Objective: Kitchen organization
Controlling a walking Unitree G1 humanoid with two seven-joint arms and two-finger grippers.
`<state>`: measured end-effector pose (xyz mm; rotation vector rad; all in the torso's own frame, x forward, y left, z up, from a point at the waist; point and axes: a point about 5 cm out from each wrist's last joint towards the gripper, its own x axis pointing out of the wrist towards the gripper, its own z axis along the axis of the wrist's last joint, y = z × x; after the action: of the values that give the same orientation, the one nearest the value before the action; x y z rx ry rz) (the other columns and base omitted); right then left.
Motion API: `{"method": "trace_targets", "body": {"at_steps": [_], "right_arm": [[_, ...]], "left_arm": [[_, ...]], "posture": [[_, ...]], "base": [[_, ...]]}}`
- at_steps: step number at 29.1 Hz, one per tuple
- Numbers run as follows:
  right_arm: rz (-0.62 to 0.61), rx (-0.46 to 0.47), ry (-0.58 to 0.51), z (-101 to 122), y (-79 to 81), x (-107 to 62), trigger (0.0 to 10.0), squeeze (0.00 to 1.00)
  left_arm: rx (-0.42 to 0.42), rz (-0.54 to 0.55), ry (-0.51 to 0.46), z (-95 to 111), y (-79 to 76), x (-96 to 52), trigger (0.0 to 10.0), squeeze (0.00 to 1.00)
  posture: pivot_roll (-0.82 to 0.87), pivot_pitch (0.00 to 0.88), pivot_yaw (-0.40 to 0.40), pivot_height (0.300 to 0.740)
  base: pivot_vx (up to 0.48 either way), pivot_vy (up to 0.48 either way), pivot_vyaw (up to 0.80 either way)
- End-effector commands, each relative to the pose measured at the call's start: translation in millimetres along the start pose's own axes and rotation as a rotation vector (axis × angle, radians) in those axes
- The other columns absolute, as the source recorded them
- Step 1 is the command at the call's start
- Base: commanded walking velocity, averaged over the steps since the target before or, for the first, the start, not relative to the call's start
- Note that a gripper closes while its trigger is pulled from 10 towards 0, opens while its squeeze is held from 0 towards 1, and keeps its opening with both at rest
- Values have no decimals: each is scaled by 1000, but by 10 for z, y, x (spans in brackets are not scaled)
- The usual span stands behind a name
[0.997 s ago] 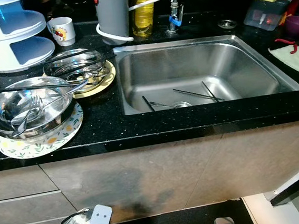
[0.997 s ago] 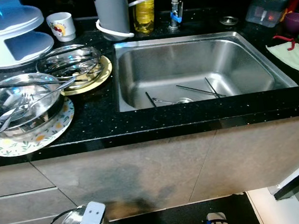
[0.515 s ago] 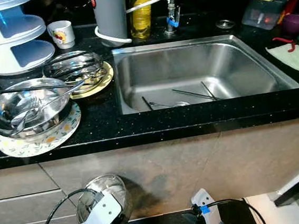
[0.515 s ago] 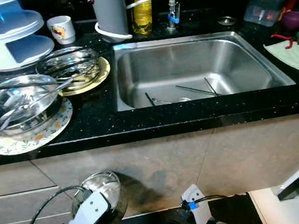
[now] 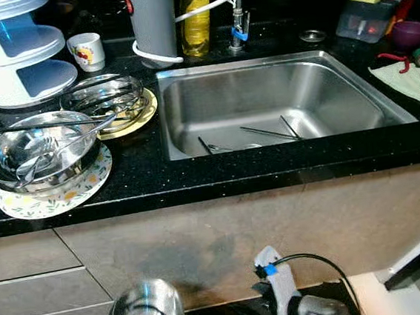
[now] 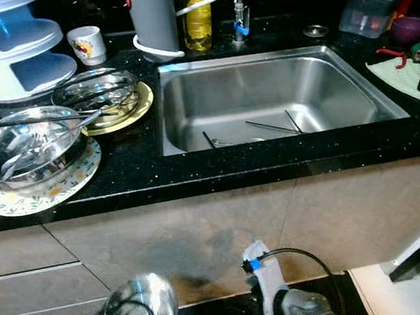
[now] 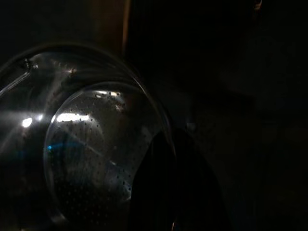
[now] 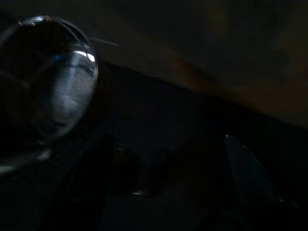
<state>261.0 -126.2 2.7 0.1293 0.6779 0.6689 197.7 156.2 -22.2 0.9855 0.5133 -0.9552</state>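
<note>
Left claw (image 7: 163,192): low before the cupboard fronts; the left wrist view, very dark, shows a black finger laid against a perforated steel strainer bowl (image 7: 91,159); pinching or not, cannot tell.
Right claw: hangs low by the cupboard, wrist (image 5: 283,299) with a black cable; right wrist view too dark; spread or pressed, cannot tell.
Head views: the strainer bowl shows as a blurred shiny dome at the bottom.
Desk (image 5: 145,178): black, speckled.
Bowls on desk: three – a steel bowl (image 5: 39,155) with cutlery on a patterned plate (image 5: 50,199), a glass bowl (image 5: 104,97) on a yellow plate (image 5: 136,120), a purple bowl at the right back.
Sink (image 5: 278,95): a few thin utensils lie at its bottom.
Mug (image 5: 86,50): one, beside a white tiered stand (image 5: 14,50).
</note>
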Motion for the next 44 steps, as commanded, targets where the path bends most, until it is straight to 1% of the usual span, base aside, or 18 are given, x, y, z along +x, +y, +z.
{"method": "trace_targets", "body": {"at_steps": [1, 3, 8, 15, 17, 18, 19, 20, 21, 22, 26, 27, 33, 35, 38, 39, 40, 44], "right_arm": [[-32, 116, -1, -43, -16, 14, 10000, 1000], [-15, 212, -21, -14, 28, 52, 10000, 1000], [28, 319, 6, -26, 105, 112, 10000, 1000], [79, 293, 127, -147, 203, 187, 10000, 1000], [79, 293, 127, -147, 203, 187, 10000, 1000], [69, 253, 140, -142, 209, 207, 10000, 1000], [69, 253, 140, -142, 209, 207, 10000, 1000], [57, 222, 133, -106, 214, 232, 10000, 137], [43, 197, 117, -55, 218, 261, 10000, 0], [34, 186, 101, -15, 223, 283, 10000, 0], [40, 169, 98, 32, 264, 329, 10000, 0], [40, 167, 123, 26, 305, 377, 10000, 0], [26, 127, 205, -74, 360, 433, 10000, 0], [17, 98, 262, -152, 379, 445, 10000, 0], [4, 80, 283, -183, 376, 447, 10000, 0], [-17, 52, 295, -200, 360, 447, 10000, 0], [-39, 19, 291, -190, 336, 447, 10000, 0], [-71, -4, 255, -129, 292, 448, 10000, 0]], "left_arm": [[47, 4, 7, 22, -60, 53, 10000, 0], [102, 10, -6, 53, -86, 86, 10000, 0], [176, 79, -57, 106, -71, 156, 10000, 0], [209, 64, -136, 146, -150, 239, 10000, 0], [209, 64, -136, 146, -150, 239, 10000, 0], [201, 40, -145, 151, -178, 261, 10000, 0], [201, 40, -145, 151, -178, 261, 10000, 0], [169, 11, -160, 162, -207, 281, 10000, 0], [138, -14, -182, 187, -223, 299, 10000, 0], [117, -32, -199, 209, -232, 312, 10000, 0], [131, -63, -239, 258, -256, 335, 10000, 0], [171, -79, -259, 282, -276, 356, 10000, 0], [218, -88, -281, 316, -295, 384, 10000, 0], [252, -90, -289, 338, -293, 402, 10000, 0], [272, -81, -290, 355, -281, 416, 10000, 0], [301, -67, -291, 381, -246, 437, 10000, 0], [322, -58, -291, 399, -214, 451, 10000, 0], [353, -51, -286, 393, -168, 456, 10000, 0]], "posture": [[-83, 186, -26, 740], [-83, 189, -27, 740], [-82, 190, -31, 740], [-84, 191, -30, 740], [-84, 191, -30, 740], [-85, 192, -31, 740], [-85, 192, -31, 740], [-85, 190, -33, 740], [-85, 190, -32, 740], [-85, 190, -32, 740], [-86, 191, -22, 740], [-88, 192, -19, 740], [-89, 190, -18, 740], [-90, 184, -22, 740], [-89, 183, -24, 740], [-87, 177, -25, 740], [-87, 176, -25, 740], [-89, 172, -22, 740]], "base": [[0, 0, 0], [0, 0, 0], [0, 0, 0], [0, 0, 0], [0, 0, 0], [0, 0, 0], [0, 0, 0], [0, 0, 0], [0, 0, 0], [0, 0, 0], [0, 0, 0], [0, 0, 0], [0, 0, 0], [0, 0, 0], [0, 0, 0], [0, 0, 0], [0, 0, 0], [0, 0, 0]]}}
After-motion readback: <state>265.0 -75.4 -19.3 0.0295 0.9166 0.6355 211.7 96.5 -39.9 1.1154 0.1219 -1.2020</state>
